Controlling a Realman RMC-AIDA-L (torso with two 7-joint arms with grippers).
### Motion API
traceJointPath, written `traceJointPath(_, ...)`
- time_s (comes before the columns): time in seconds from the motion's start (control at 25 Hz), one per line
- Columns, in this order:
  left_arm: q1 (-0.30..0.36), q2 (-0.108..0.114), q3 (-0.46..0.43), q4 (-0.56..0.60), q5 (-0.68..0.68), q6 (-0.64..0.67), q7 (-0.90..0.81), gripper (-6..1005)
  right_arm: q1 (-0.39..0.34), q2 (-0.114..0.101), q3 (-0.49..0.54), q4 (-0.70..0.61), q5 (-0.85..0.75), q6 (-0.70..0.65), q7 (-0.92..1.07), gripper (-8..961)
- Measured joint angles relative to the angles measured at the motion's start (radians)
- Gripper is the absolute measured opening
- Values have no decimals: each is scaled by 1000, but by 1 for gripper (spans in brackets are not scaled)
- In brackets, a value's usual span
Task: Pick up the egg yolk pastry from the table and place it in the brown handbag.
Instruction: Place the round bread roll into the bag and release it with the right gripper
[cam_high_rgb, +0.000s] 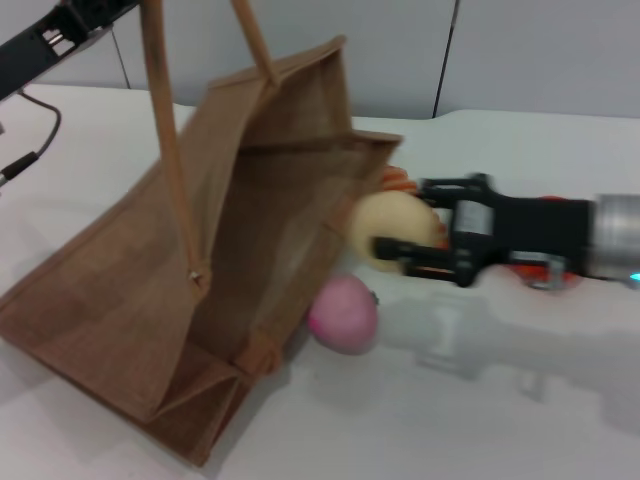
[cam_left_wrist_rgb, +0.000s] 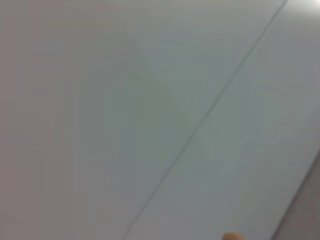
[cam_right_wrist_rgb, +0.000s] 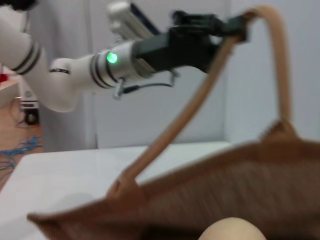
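Head view: right gripper (cam_high_rgb: 398, 252) jaws clamping egg yolk pastry (cam_high_rgb: 392, 228) beside brown handbag (cam_high_rgb: 200, 290); left gripper (cam_right_wrist_rgb: 240, 22) pinching handle (cam_right_wrist_rgb: 200, 95).

One brown handbag (cam_high_rgb: 190, 290) with two long handles (cam_high_rgb: 165, 130), one egg yolk pastry (cam_high_rgb: 392, 230), one pink ball (cam_high_rgb: 343, 314), and one orange-striped loaf (cam_high_rgb: 397, 180), partly hidden. Two robot arms appear.
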Motion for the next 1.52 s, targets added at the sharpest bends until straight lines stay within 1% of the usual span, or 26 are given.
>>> traceJointPath(0.16, -21, -7, 14, 0, 9, -32, -6, 180, 101, 1, -2, 140, 0, 140, -76, 556)
traceJointPath(0.2, -25, -10, 17, 0, 9, -39, -7, 181, 141, 2, -2, 194, -2, 203, -108, 554)
traceJointPath(0.24, -30, -12, 19, 0, 9, -51, -9, 181, 141, 2, -2, 194, -2, 203, -108, 553)
traceJointPath(0.44, -45, -14, 15, 0, 3, -149, -46, 184, 231, 6, 19, 307, 1, 391, -179, 552)
traceJointPath(0.6, -55, -14, 9, 1, -15, -231, -70, 185, 254, 7, 92, 372, 2, 595, -229, 549)
traceJointPath(0.72, -40, -10, 8, 2, -65, -292, -81, 187, 248, 8, 147, 406, 2, 657, -296, 546)
traceJointPath(0.92, 16, 9, 7, 2, -135, -308, -84, 189, 216, 8, 219, 432, 3, 653, -393, 548)
traceJointPath(1.08, 38, 21, -11, 2, -142, -295, -83, 191, 204, 5, 238, 441, -2, 638, -409, 607)
traceJointPath(1.2, 50, 25, -28, 2, -141, -262, -78, 193, 198, 2, 234, 444, -5, 586, -409, 651)
traceJointPath(1.36, 59, 32, -31, 1, -136, -201, -76, 195, 166, -1, 227, 424, -7, 457, -410, 710)
traceJointPath(1.44, 62, 33, -31, 0, -134, -161, -75, 196, 149, -2, 226, 401, -8, 395, -410, 901)
traceJointPath(1.52, 67, 33, -31, 0, -133, -121, -74, 197, 129, -3, 221, 378, -8, 340, -410, 899)
